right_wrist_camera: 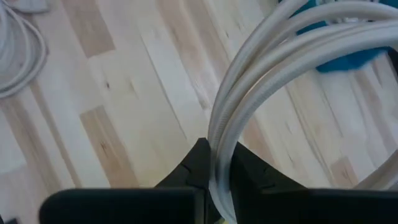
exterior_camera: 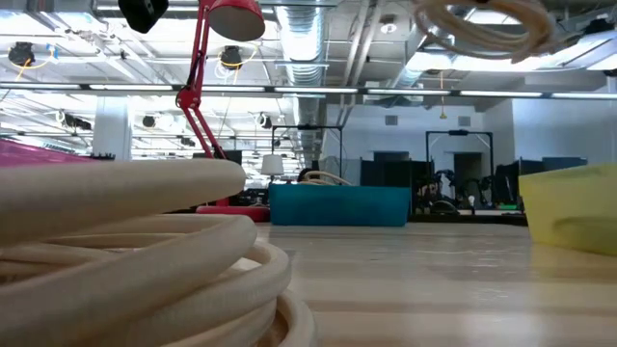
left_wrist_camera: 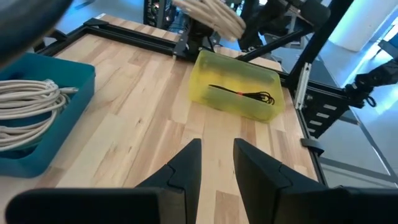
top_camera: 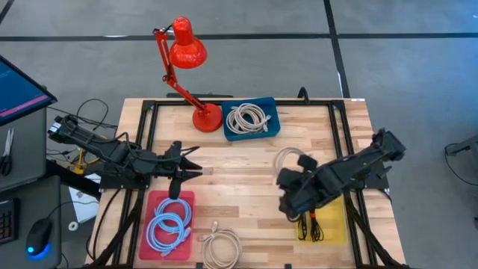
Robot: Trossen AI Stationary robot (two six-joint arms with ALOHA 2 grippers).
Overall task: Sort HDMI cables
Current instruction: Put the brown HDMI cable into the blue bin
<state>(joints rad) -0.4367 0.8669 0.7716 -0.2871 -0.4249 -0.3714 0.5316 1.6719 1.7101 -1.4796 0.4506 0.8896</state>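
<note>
My right gripper (top_camera: pixel 290 181) is over the table's middle right, shut on a beige-white coil (top_camera: pixel 290 158), which also shows high up in the low view as the coil (exterior_camera: pixel 482 24). My left gripper (top_camera: pixel 191 166) hovers open above the table's left side, beyond the red tray (top_camera: pixel 151 203) of light-blue coils (top_camera: pixel 170 224). More beige-white coils (top_camera: pixel 246 118) lie in the blue tray (top_camera: pixel 270 127). Black cables (top_camera: pixel 310 224) lie in the yellow tray (top_camera: pixel 336 224). Another beige-white coil (top_camera: pixel 220 246) lies flat on the table at its near edge. My right gripper pinches the coil's rim (right_wrist_camera: pixel 219 163) between its two fingers, with several strands together in the gap. The loop arches away from the fingers (right_wrist_camera: pixel 198 163) toward the far side. The coil is lifted clear of the table.
A red desk lamp (top_camera: pixel 187 52) stands at the far left, its base (top_camera: pixel 207 118) beside the blue tray. Bare wood (top_camera: pixel 246 179) lies between the two grippers. The near coil (exterior_camera: pixel 125 251) fills the low view's foreground. A monitor, mouse and loose wires sit off the table's left.
</note>
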